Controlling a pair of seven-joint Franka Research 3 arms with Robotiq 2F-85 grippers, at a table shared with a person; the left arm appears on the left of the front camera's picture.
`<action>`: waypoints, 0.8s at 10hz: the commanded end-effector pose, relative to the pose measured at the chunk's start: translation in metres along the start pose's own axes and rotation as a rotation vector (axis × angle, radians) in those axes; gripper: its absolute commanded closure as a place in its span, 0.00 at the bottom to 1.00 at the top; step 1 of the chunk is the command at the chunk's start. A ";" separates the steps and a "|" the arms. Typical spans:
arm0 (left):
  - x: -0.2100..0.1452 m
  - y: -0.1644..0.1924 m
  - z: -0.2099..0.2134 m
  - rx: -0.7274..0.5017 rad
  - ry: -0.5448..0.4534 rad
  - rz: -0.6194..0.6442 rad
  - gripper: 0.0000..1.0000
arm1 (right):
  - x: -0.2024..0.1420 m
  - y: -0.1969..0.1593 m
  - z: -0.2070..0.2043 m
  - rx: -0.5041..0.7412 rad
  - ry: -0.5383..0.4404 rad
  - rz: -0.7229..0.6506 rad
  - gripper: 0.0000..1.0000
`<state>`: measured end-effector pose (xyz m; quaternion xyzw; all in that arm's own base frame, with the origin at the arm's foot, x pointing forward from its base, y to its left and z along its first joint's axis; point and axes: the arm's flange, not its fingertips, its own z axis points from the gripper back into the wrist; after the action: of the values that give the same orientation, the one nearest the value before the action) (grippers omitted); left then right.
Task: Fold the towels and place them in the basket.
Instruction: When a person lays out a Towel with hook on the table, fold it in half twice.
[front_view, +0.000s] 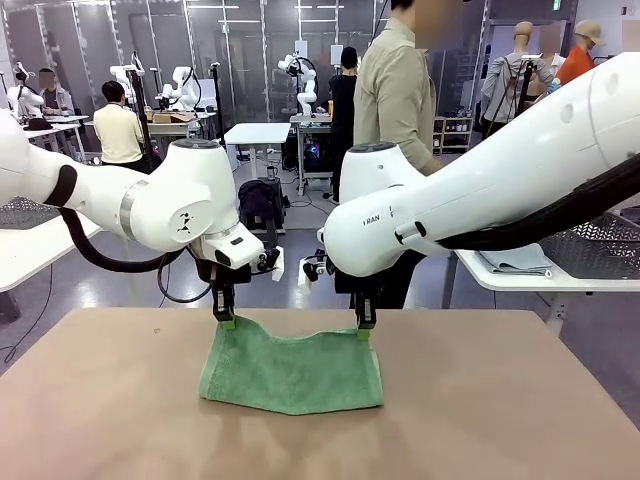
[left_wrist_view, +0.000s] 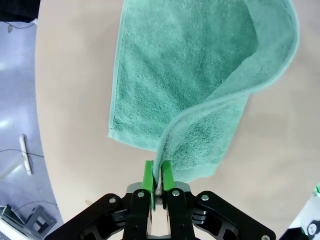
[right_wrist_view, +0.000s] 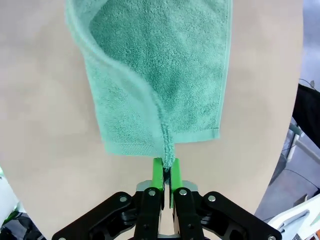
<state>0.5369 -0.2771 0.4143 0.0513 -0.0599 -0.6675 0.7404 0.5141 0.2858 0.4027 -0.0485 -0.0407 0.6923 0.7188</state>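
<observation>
A mint green towel (front_view: 290, 372) lies on the tan table (front_view: 120, 400), its far edge lifted at both corners. My left gripper (front_view: 227, 321) is shut on the far left corner, and my right gripper (front_view: 365, 330) is shut on the far right corner. In the left wrist view the green pads (left_wrist_view: 148, 179) pinch the towel (left_wrist_view: 200, 75) edge, which curls up from the flat part below. The right wrist view shows the same: the gripper (right_wrist_view: 165, 176) clamps a raised towel (right_wrist_view: 160, 65) corner. A grey-blue folded towel (front_view: 515, 260) lies on a side table at the right. The basket is on the side table too.
A person in a beige shirt (front_view: 395, 95) stands beyond the table's far edge. A white side table (front_view: 560, 278) with a dark mesh tray (front_view: 595, 245) is at the right. Bare tabletop surrounds the towel on all sides.
</observation>
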 end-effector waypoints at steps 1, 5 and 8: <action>-0.003 0.006 -0.008 -0.003 0.028 0.004 0.92 | -0.001 -0.007 -0.011 -0.019 0.002 0.015 0.93; -0.013 0.011 -0.033 -0.003 0.042 0.041 0.92 | -0.006 -0.010 -0.027 -0.047 0.026 -0.006 0.93; -0.019 0.015 -0.048 0.013 0.027 0.064 0.92 | -0.008 -0.015 -0.037 -0.066 0.018 -0.018 0.93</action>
<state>0.5551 -0.2567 0.3745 0.0460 -0.0418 -0.6495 0.7578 0.5320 0.2745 0.3742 -0.0644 -0.0471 0.6927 0.7168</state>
